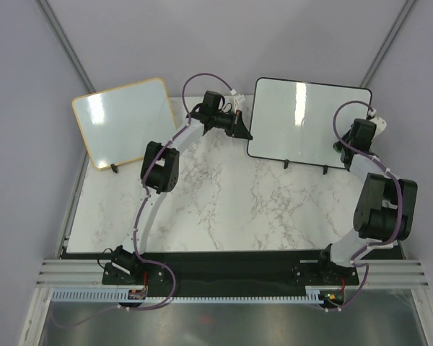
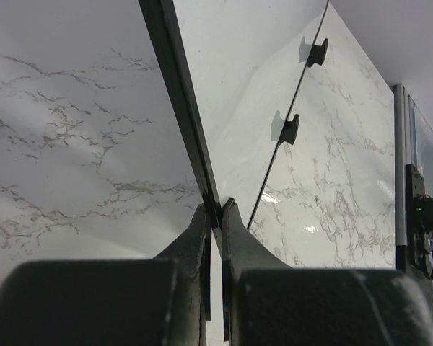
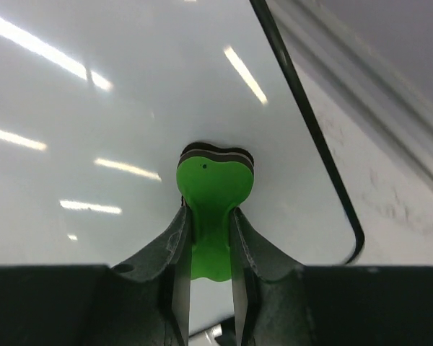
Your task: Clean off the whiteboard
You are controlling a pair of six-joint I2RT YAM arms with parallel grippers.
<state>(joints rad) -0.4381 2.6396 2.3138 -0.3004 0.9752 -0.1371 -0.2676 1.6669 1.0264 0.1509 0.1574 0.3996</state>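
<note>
I see left fingers (image 2: pixel 193 241) clamped on whiteboard (image 1: pixel 310 119) left frame edge, far side of surface (image 1: pixel 224 209). Right fingers (image 3: pixel 172 249) pinch green eraser (image 3: pixel 213 189), pad against board face, right part.

Left tool (image 2: pixel 218 214) pinched closed, right tool (image 3: pixel 210 216) clamped tight, left arm (image 1: pixel 161 167) and right arm (image 1: pixel 380 207) reaching forward

A white marble-patterned tabletop (image 1: pixel 224 209) with grey veins fills the middle of the top view. Pale lavender-grey walls (image 1: pixel 224 36) enclose it, and a metal strut (image 1: pixel 66 45) runs diagonally at upper left. Aluminium rails (image 1: pixel 231 272) and a white slotted cable duct (image 1: pixel 231 295) cross the lower frame above a grey floor (image 1: pixel 224 328). The light is soft and even.
</note>
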